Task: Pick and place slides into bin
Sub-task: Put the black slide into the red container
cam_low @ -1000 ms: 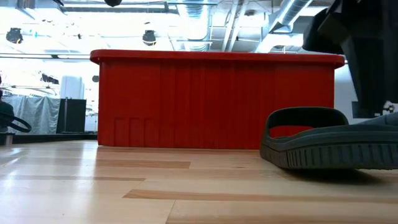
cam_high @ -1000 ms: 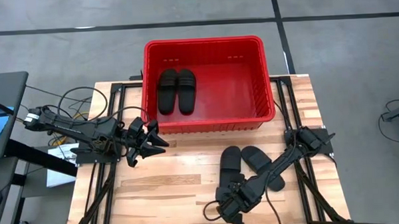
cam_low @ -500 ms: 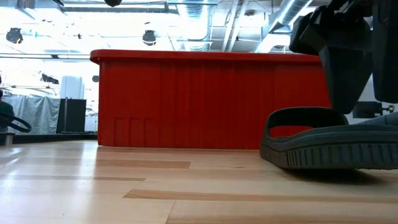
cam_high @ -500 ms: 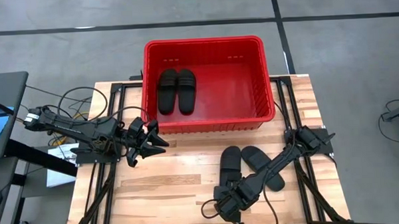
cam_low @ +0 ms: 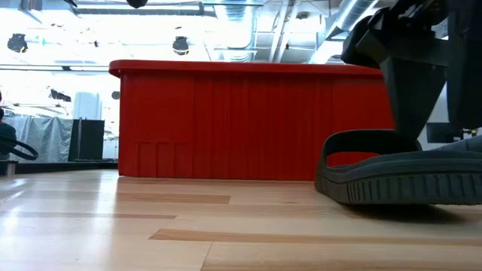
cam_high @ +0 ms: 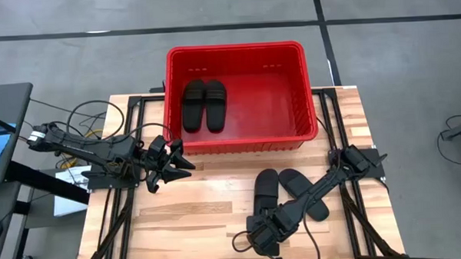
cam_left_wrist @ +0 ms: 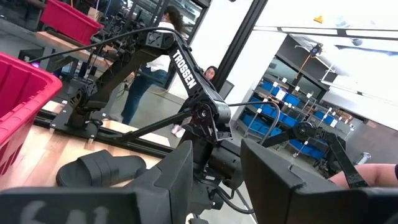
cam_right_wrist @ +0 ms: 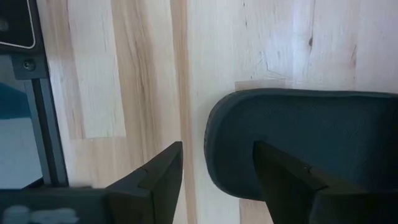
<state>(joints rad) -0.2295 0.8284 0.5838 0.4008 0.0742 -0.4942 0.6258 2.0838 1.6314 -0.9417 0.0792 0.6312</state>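
Two black slides (cam_high: 204,105) lie side by side, soles down, in the left part of the red bin (cam_high: 235,48). Two more slides (cam_high: 266,188) (cam_high: 306,192) lie flat on the table in front of the bin. My right gripper (cam_high: 263,234) is open and points down over the near end of the left one of these slides (cam_right_wrist: 298,143). One finger (cam_right_wrist: 161,174) stands over bare wood beside that end, the other (cam_right_wrist: 289,180) over the sole; no touch shows. My left gripper (cam_high: 172,162) is open and empty near the bin's near left corner.
The bin's near wall (cam_low: 256,120) stands close behind the table slides (cam_low: 399,169). Black frame rails (cam_high: 131,148) run along the table's left and right sides. Bare wood (cam_high: 195,208) lies left of the slides. People (cam_left_wrist: 155,56) stand in the room beyond.
My right gripper has gone a little toward the table's left edge, over the near end of the left table slide. The slides have not moved.
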